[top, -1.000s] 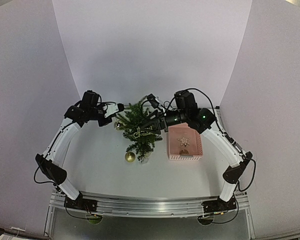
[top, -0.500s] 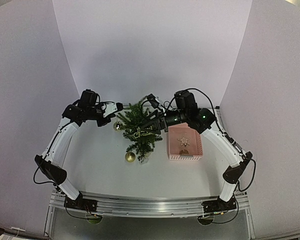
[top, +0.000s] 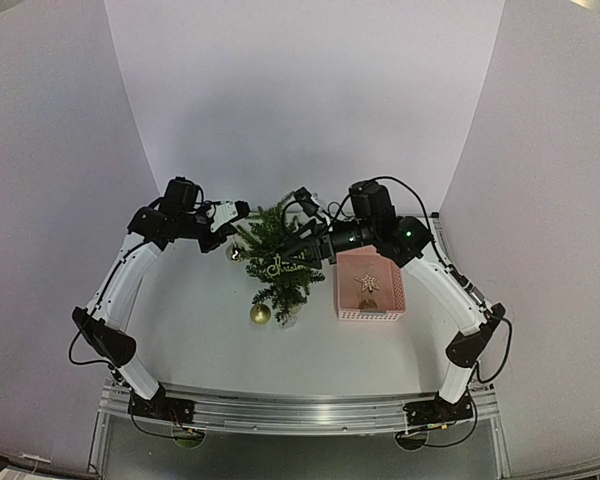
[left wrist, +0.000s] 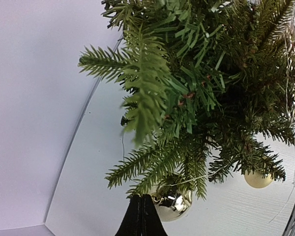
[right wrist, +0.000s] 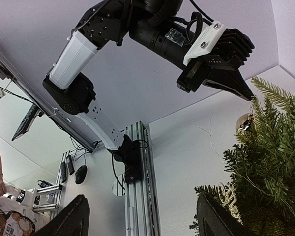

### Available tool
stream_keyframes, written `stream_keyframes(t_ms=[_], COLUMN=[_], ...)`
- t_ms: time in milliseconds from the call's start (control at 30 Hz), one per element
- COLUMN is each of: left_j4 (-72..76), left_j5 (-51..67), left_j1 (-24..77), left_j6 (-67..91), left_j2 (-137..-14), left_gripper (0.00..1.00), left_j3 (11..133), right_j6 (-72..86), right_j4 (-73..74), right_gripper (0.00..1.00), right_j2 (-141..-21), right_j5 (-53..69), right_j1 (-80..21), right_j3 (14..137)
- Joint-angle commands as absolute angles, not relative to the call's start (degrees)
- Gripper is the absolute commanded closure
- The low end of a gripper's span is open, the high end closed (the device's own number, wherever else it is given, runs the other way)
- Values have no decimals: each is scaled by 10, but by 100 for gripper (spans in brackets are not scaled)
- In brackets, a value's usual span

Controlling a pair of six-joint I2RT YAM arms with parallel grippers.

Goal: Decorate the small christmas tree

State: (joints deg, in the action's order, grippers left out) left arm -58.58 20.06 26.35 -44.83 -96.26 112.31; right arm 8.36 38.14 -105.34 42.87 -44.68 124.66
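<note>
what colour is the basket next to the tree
Pink. The top external view shows it best, with the basket sitting beside the small christmas tree.

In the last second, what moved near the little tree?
The shut left gripper crept a little farther from the bases, toward the small christmas tree. Nothing was grabbed or let go. The open right gripper, gold balls and pink basket stayed put.

Left arm (top: 128, 278) and right arm (top: 442, 282) show white link shells, black joints, looping black cables (right wrist: 196, 22); left pincer (right wrist: 247, 93) is ribbed black.
</note>
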Motion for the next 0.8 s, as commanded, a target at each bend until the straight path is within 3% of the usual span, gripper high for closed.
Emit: stream_keyframes(t_ms=[0,767], left_j4=[-601,-515], left_j5=[228,220], left_j1=[270,273], left_j6=[-416,-359], left_j2=[-961,-959], left_gripper=[100,100], left_j3=[1144,1088], right_j6=[75,74], right_j4=[369,369], right_gripper=[27,27], right_j2=[-1028,-1033], right_j5=[423,429], right_j1=[-446,-446], right_j3=[1241,1245])
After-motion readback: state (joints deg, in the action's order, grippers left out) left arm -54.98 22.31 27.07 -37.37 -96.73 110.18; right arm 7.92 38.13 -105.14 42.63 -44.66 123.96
